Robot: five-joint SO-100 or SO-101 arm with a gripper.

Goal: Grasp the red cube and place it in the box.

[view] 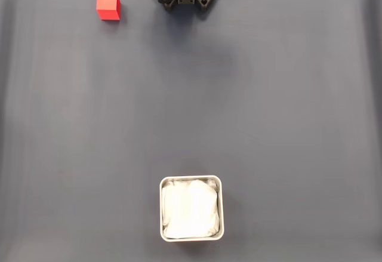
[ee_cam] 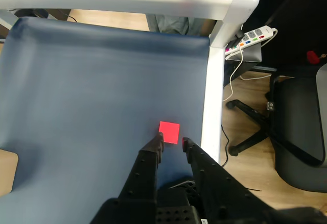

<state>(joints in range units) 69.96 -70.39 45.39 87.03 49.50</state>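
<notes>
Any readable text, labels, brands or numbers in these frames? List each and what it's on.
None readable.
Red cube: plain faces, no marking.
Box: rim and white lining blank.
Gripper: black, no legible label.
Power strip: coloured switches, any print too small to read.

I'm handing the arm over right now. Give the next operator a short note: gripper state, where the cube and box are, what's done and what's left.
Gripper: open and holding nothing; in the wrist view its fingertips frame the near edge of the red cube, which appears to lie beyond them on the mat.
Red cube: in the fixed view it rests on the dark mat at upper left, to the left of the arm's base.
Box: bottom centre in the fixed view, white lining inside, no cube in it.
Done: nothing grasped or placed yet.
Left: close on the cube, lift, carry across the mat to the box, release.
</notes>
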